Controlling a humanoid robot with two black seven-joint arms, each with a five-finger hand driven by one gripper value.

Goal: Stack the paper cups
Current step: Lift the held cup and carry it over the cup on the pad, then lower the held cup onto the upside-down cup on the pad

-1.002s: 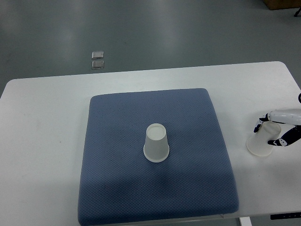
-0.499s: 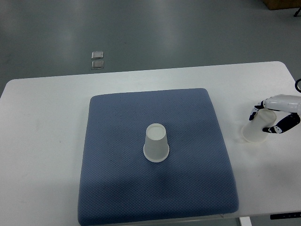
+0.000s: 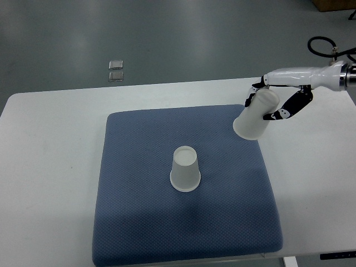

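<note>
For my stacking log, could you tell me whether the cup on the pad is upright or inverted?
Inverted: the cup shows its closed base upward, wide rim on the blue pad.

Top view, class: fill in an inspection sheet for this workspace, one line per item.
Surface: white table with a blue textured square mat on it.
Job's things: white paper cup upside down at mat centre; second white paper cup held tilted above the mat's far right corner.
Clutter: nothing seen.
Grippers: right hand shut on the second cup; left not in view.
Cables: black cable looping behind the right arm.
Surroundings: grey floor with two small metal plates.
</note>
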